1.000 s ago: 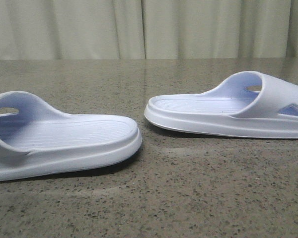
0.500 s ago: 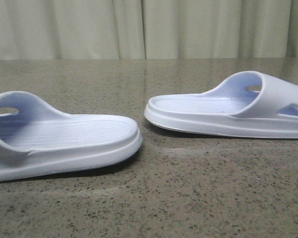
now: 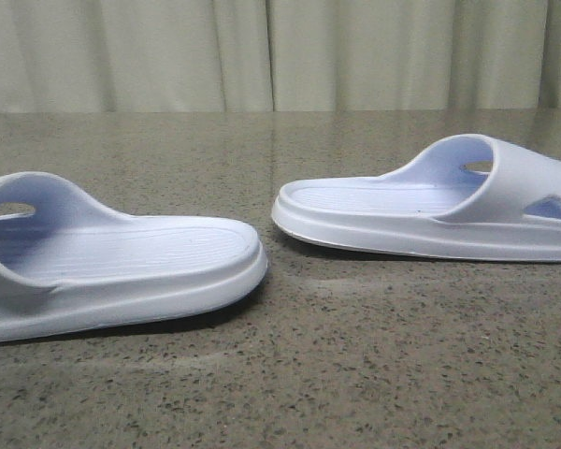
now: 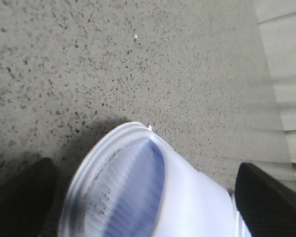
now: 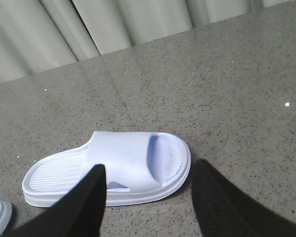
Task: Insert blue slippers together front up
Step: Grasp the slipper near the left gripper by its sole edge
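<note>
The left claw [image 4: 148, 207] stood spread wide, its two dark fingers [image 4: 266, 202] either side of the left slipper [image 4: 138, 187], which filled the gap between them; whether the fingers touched the foam could not be told from the blurred wrist view. The right claw [image 5: 148, 197] was likewise open and held nothing, hanging above the right slipper [image 5: 108, 168], which lay just ahead of and below its fingers [image 5: 89, 197]. In the front view both blue slippers rested sole-down on the speckled surface [image 3: 355, 355], the left one [image 3: 122, 262] and the right one [image 3: 430, 215] lying apart with their heel ends pointing toward each other. A pale curtain [image 3: 280, 51] hung behind.
</note>
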